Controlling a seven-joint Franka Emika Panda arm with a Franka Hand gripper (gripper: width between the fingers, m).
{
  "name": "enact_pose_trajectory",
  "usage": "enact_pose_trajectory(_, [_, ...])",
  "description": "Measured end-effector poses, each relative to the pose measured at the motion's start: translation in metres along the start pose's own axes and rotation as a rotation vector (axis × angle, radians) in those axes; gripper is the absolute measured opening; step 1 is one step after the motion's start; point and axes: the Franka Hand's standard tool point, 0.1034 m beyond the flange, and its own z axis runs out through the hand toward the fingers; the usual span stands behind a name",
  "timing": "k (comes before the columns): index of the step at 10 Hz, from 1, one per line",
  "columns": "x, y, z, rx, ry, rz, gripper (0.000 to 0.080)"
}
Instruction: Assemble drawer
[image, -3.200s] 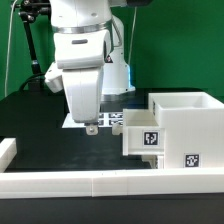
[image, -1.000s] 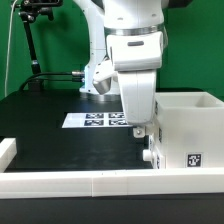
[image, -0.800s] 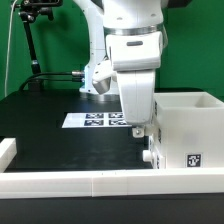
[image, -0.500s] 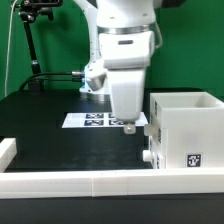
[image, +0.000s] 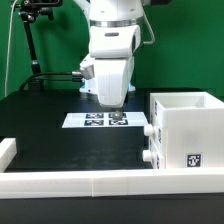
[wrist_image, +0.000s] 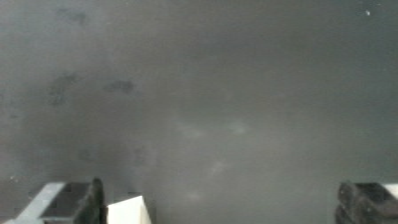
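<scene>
The white drawer casing stands at the exterior view's right, with a square tag on its front. Both small trays sit pushed into its left face, and only their knobs stick out. My gripper hangs over the table in front of the marker board, apart from the drawer and to its left. In the wrist view my gripper is open and empty, with one dark fingertip at each lower corner over the dark table. A white corner shows beside one finger; I cannot tell what it belongs to.
The marker board lies flat on the black table behind my gripper. A long low white wall runs along the front edge, with a short piece at the left. A black stand rises at the back left.
The tray that stuck out of the casing is now pushed in. My gripper has left the casing's left face and moved left and back.
</scene>
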Motion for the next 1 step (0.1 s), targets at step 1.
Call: enact_pose_trajectory(1, [-0.0001, -0.0001, 0.0003, 0.001, 0.0, 0.0, 0.0649])
